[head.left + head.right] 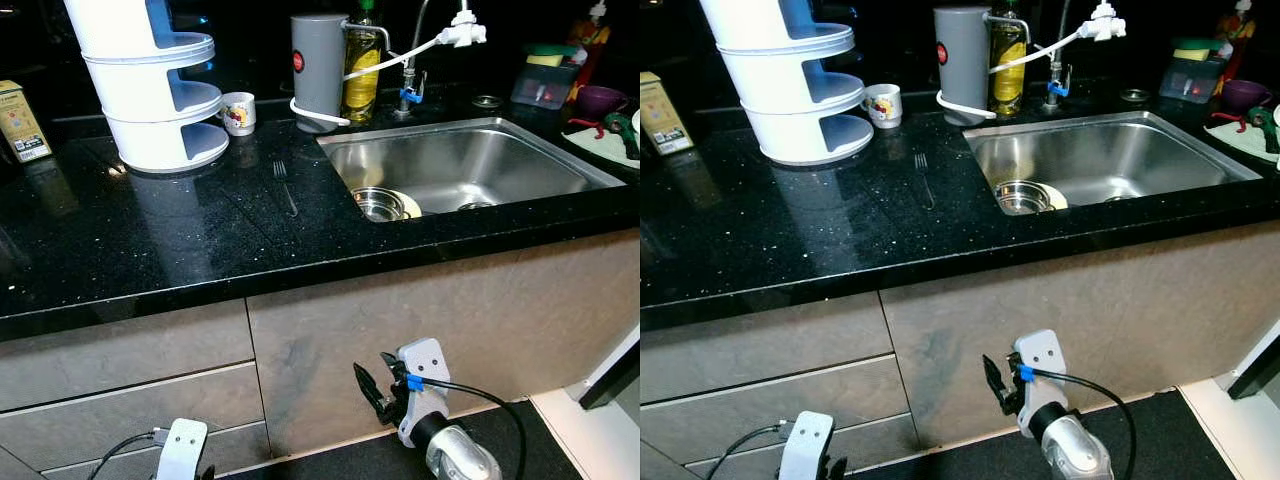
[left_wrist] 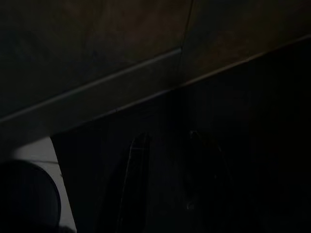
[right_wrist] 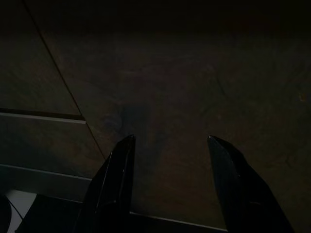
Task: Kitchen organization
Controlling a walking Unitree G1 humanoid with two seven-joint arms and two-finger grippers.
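Two grippers hang low before the matte grey cabinet fronts (image 1: 400,330): the right gripper (image 3: 170,189) has its tapered black fingers spread apart, gripping nothing, while the left gripper (image 2: 165,189) sits in shade and I cannot tell its state. Above, a slim metal fork (image 1: 284,185) lies flat on the glossy, speckled black counter (image 1: 150,240), between a white three-tiered rack (image 1: 150,85) and the rectangular steel sink (image 1: 470,165), which holds a round steel bowl (image 1: 380,204).

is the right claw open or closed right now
Open. In the right wrist view the right claw shows its two black fingers spread well apart, with bare cabinet front between them and nothing held.
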